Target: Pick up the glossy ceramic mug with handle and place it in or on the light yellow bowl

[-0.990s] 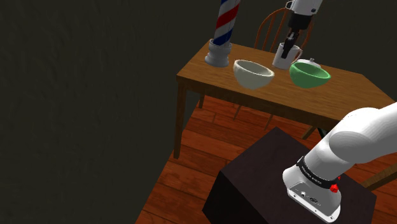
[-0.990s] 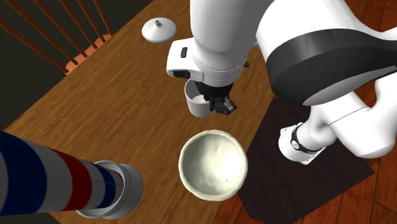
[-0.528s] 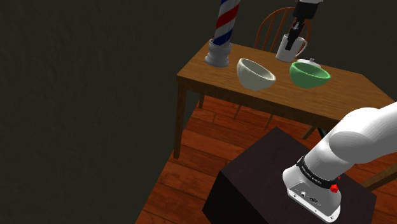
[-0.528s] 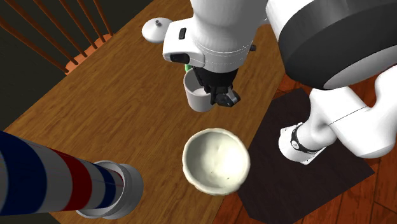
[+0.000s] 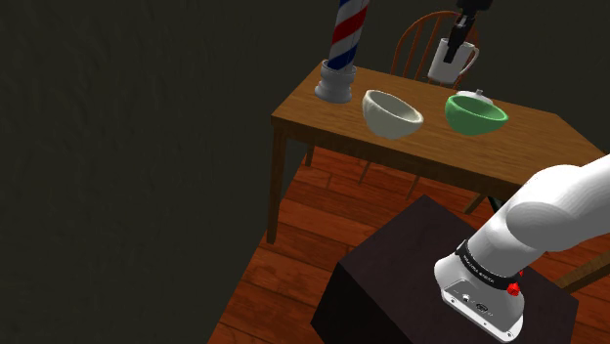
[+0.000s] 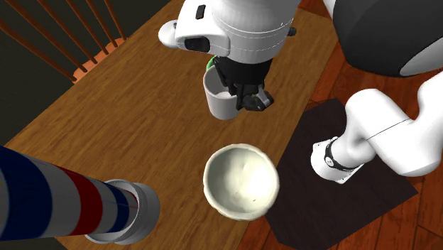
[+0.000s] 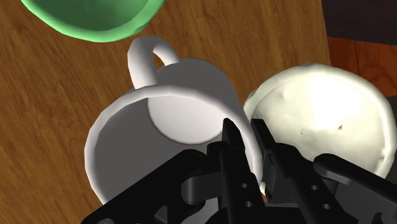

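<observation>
A white mug [image 5: 452, 62] with a handle hangs in the air above the wooden table [image 5: 430, 149], tilted a little. My black gripper [image 5: 456, 43] is shut on its rim. In the wrist view one finger [image 7: 230, 139] is inside the mug [image 7: 172, 105] and the other outside its wall, about a quarter turn round the rim from the handle [image 7: 147, 54]. The pale cream bowl [image 5: 392, 112] stands on the table beside and below the mug. From the second exterior view the mug [image 6: 220, 101] and gripper [image 6: 248, 99] hover just beyond the cream bowl [image 6: 240, 179]. The cream bowl [image 7: 324, 121] lies next to the fingers.
A green bowl [image 5: 476, 112] with a white lid behind it sits on the table off to the side of the mug. A striped barber pole [image 5: 342, 44] stands at the table's far corner. A wooden chair [image 5: 418, 39] is behind the table. The dark stand [image 5: 411, 283] is in front.
The gripper has risen with the mug, lifting it clear of the table. The cream bowl shifted and tipped slightly early on.
</observation>
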You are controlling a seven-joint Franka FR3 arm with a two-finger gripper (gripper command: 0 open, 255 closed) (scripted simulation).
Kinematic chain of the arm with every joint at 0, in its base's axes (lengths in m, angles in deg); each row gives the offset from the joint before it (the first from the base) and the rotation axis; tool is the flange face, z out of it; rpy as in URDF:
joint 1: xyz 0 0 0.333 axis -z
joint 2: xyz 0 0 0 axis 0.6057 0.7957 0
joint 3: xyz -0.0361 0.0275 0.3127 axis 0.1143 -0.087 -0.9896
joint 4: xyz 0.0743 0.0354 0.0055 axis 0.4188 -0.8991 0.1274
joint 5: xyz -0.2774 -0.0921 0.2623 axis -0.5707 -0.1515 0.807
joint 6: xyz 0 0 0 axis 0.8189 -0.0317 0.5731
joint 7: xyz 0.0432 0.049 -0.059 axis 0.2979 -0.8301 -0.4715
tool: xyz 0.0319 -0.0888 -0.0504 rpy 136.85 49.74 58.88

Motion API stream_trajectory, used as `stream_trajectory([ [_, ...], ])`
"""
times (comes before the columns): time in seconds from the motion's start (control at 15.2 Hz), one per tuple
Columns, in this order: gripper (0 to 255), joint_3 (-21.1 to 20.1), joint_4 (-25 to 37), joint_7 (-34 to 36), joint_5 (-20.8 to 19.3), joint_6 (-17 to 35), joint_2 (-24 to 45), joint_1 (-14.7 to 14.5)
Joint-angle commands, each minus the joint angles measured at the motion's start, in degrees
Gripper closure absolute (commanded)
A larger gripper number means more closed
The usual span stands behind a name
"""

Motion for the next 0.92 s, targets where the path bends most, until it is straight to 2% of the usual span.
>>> stream_trajectory([
  [0.0,255,-1.61,0.71,2.08,0.73,-0.84,0.19,-0.71],
  [0.59,255,-10.78,6.80,14.60,5.11,-4.24,4.31,-5.05],
  [0.86,255,-10.72,2.70,14.84,5.05,-1.15,3.30,-5.03],
])
